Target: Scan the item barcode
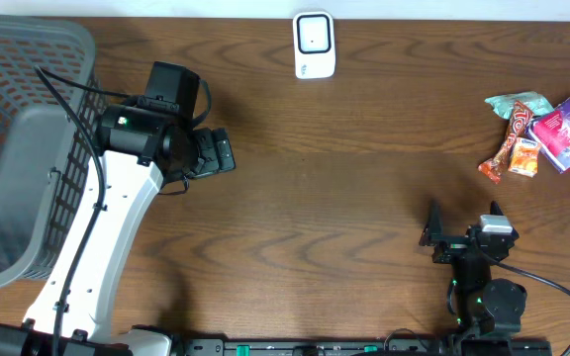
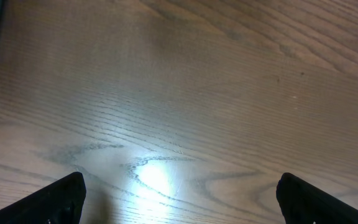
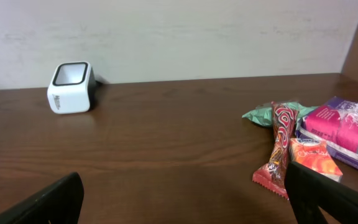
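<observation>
A white barcode scanner [image 1: 314,44] [image 3: 71,87] stands at the table's far edge. Several snack packs lie at the right: a long red bar [image 1: 504,141] [image 3: 278,150], a small orange pack [image 1: 523,157] [image 3: 312,156], a magenta box [image 1: 568,133] [image 3: 344,127] and a green pouch [image 1: 519,103] [image 3: 265,114]. My right gripper [image 1: 463,220] [image 3: 185,202] is open near the front edge, well short of the packs, with nothing between its fingers. My left gripper [image 1: 222,151] [image 2: 179,202] is open over bare wood at the left, holding nothing.
A grey mesh basket [image 1: 8,109] fills the left end of the table, with the left arm [image 1: 107,232] running beside it. A black cable [image 1: 552,287] trails from the right arm near the front edge.
</observation>
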